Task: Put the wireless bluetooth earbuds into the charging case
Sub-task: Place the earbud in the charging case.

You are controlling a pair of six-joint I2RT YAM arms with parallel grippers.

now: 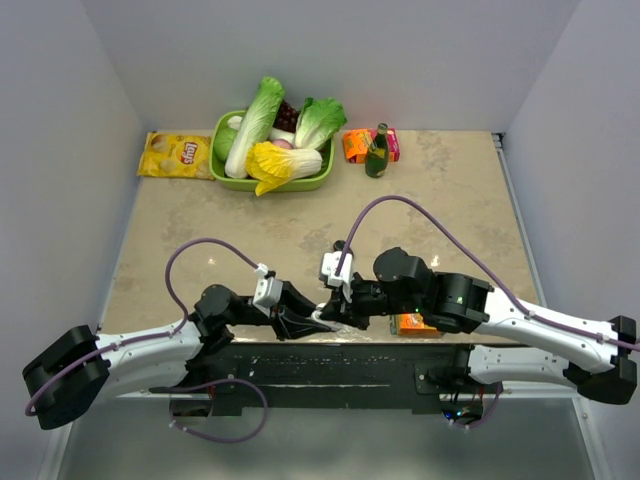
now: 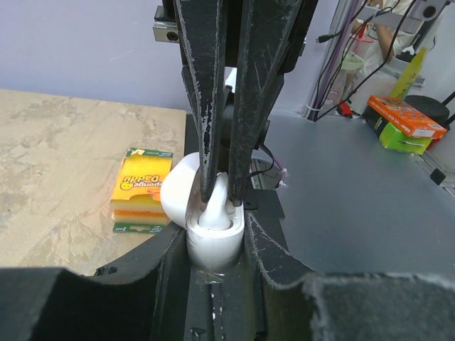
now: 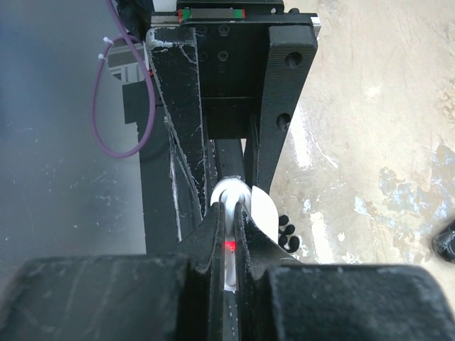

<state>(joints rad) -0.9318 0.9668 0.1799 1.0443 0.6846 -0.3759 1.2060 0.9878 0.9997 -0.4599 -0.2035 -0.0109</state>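
Note:
My left gripper (image 2: 215, 234) is shut on a white charging case (image 2: 213, 250), holding it upright with its lid (image 2: 176, 190) swung open to the left. My right gripper (image 3: 231, 210) is shut on a white earbud (image 3: 230, 231) with a small red light showing on it. The earbud (image 2: 216, 211) sits in the open mouth of the case, with the right fingers (image 2: 206, 135) coming at it on a slant. In the top view both grippers meet at the near table edge (image 1: 320, 318). Small black things (image 3: 286, 234) lie on the table beside the lid.
A sponge pack (image 2: 141, 188) lies near the grippers and shows orange in the top view (image 1: 418, 324). At the back are a green basket (image 1: 318, 181) of vegetables, a yellow chips bag (image 1: 175, 155), a green bottle (image 1: 377, 152) and an orange box (image 1: 356, 146). A dark object (image 3: 446, 241) is at the right edge.

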